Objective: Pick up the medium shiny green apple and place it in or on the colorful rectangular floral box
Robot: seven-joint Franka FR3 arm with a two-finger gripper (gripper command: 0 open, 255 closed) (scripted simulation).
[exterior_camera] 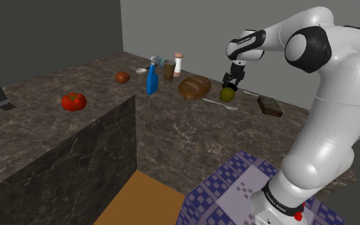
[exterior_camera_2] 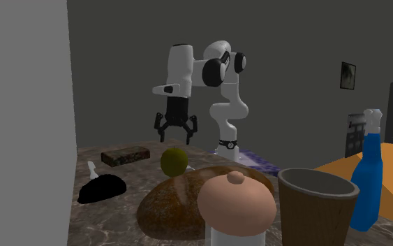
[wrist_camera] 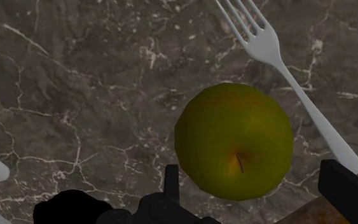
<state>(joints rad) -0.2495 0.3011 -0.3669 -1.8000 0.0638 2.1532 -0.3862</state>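
Note:
A yellow-green apple (exterior_camera: pixel 227 94) (exterior_camera_2: pixel 174 161) (wrist_camera: pixel 234 140) rests on the dark marble counter (exterior_camera: pixel 172 137), close to a brown bread loaf (exterior_camera: pixel 194 87). My gripper (exterior_camera: pixel 231 82) (exterior_camera_2: pixel 176 128) (wrist_camera: pixel 254 177) hangs just above the apple, open, its fingers (wrist_camera: pixel 170 181) standing either side of the fruit without touching it. A dark brown rectangular box (exterior_camera: pixel 270 105) (exterior_camera_2: pixel 125 155) lies flat on the counter, to the apple's right in the shoulder view. A white fork (wrist_camera: pixel 279 57) (exterior_camera: pixel 220 103) lies beside the apple.
A blue spray bottle (exterior_camera: pixel 151 80) stands to the left of the loaf in the shoulder view, and a brown cup (exterior_camera: pixel 169 70) and a shaker (exterior_camera: pixel 178 64) stand behind the loaf. A tomato (exterior_camera: pixel 73 101) sits on the counter's left wing. The purple-patterned stand (exterior_camera: pixel 236 185) is at the lower right.

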